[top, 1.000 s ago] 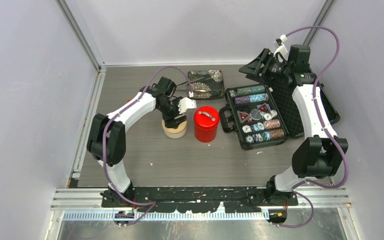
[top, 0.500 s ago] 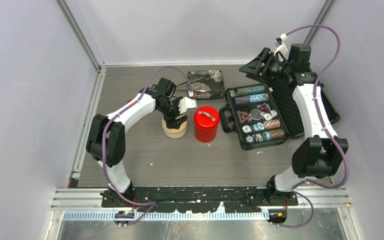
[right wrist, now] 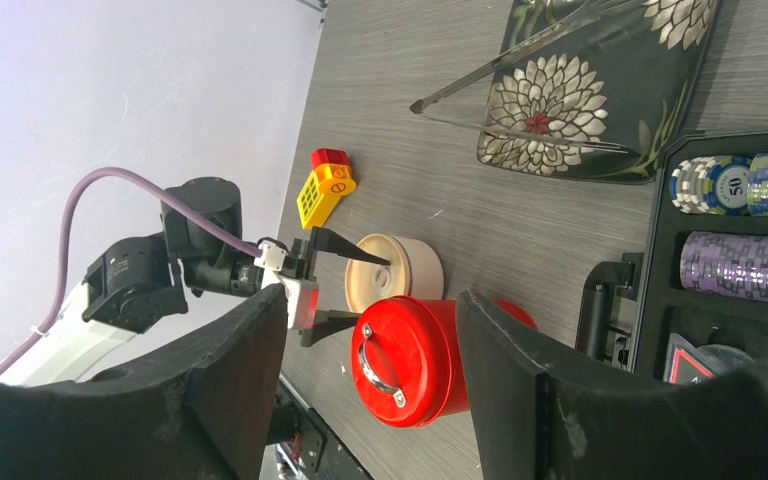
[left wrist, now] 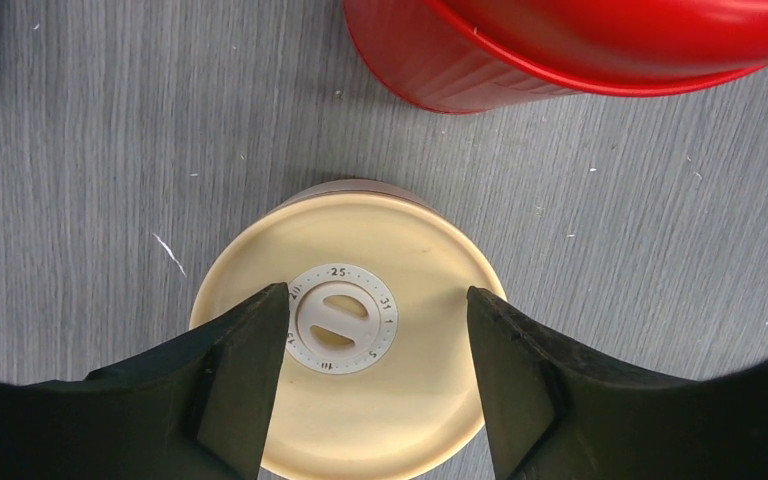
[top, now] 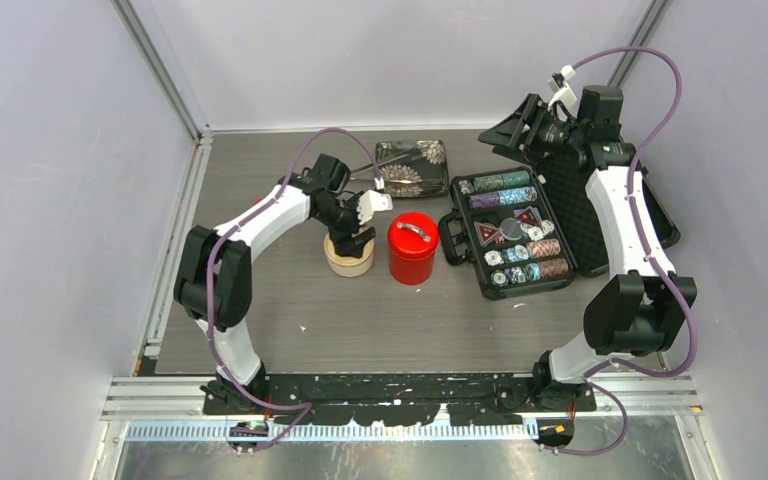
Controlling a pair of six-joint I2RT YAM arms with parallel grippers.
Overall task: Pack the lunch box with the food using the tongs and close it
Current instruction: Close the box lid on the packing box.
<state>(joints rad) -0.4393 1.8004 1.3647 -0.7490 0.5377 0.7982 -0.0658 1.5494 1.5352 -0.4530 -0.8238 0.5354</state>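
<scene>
The lunch box stands as two closed pieces: a cream round tub (top: 349,258) with a beige dial lid (left wrist: 350,330), and to its right a red canister (top: 412,247) with a metal-handled lid (right wrist: 405,362). My left gripper (left wrist: 378,335) hovers just over the tub's lid, open, one finger on each side of the dial and nothing between them. The silver tongs (right wrist: 480,70) lie on the floral tray (top: 415,168). My right gripper (right wrist: 370,310) is open and empty, high at the back right (top: 517,128), looking down at the scene. No food shows in any view.
An open black poker-chip case (top: 513,235) lies right of the canister, its lid under the right arm. A yellow-and-red toy block (right wrist: 324,186) sits behind the left arm. Grey walls and metal rails border the table.
The left gripper has edged slightly back and left over the cream tub. The right arm has not moved.
</scene>
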